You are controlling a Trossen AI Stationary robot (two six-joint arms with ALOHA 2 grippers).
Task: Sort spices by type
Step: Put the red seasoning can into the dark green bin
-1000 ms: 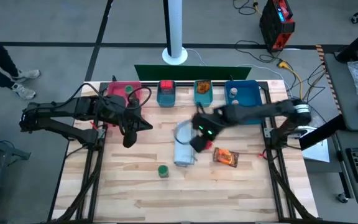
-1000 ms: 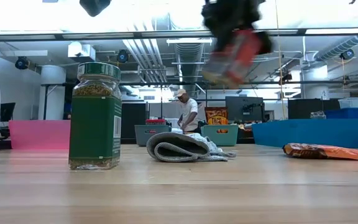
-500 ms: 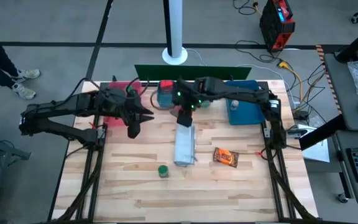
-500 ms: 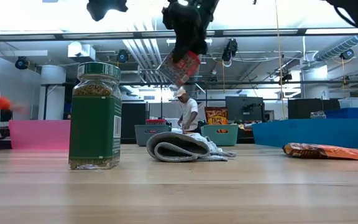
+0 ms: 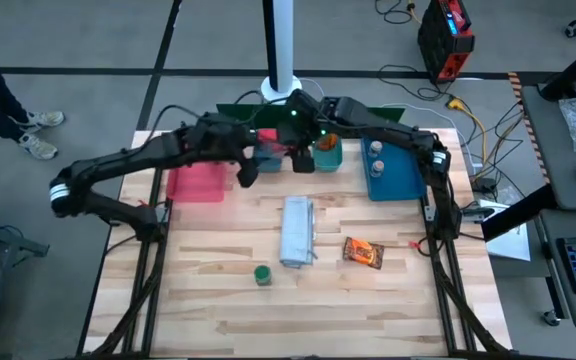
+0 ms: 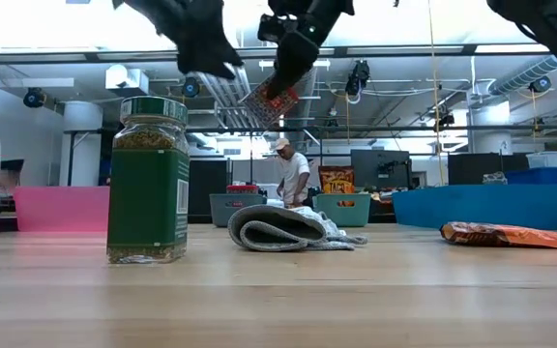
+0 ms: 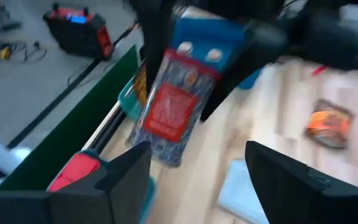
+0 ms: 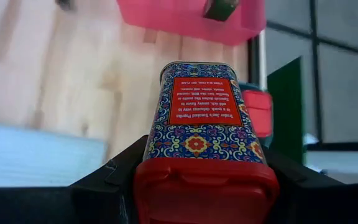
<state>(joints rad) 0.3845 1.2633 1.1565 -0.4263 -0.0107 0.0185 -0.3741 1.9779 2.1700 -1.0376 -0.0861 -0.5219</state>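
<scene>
Hovering beside the pink tray, the left gripper is carrying nothing, its jaws standing wide apart. Just right of it, the right gripper is clamping a red-lidded patterned spice tin in the air above the small tray with the red boxes, well behind the folded grey cloth at mid-table. The tin is pointing lid-end into the jaws, its long axis running out along the fingers, and in the low view it is hanging tilted.

The two grippers are working close together, so a clash or a nudge could be knocking the tin askew. Released tilted, it may be tipping over the tray wall or landing in the neighbouring teal tray. In front of the cloth, a green-lidded jar is standing upright; right of the cloth, an orange packet is lying flat.
</scene>
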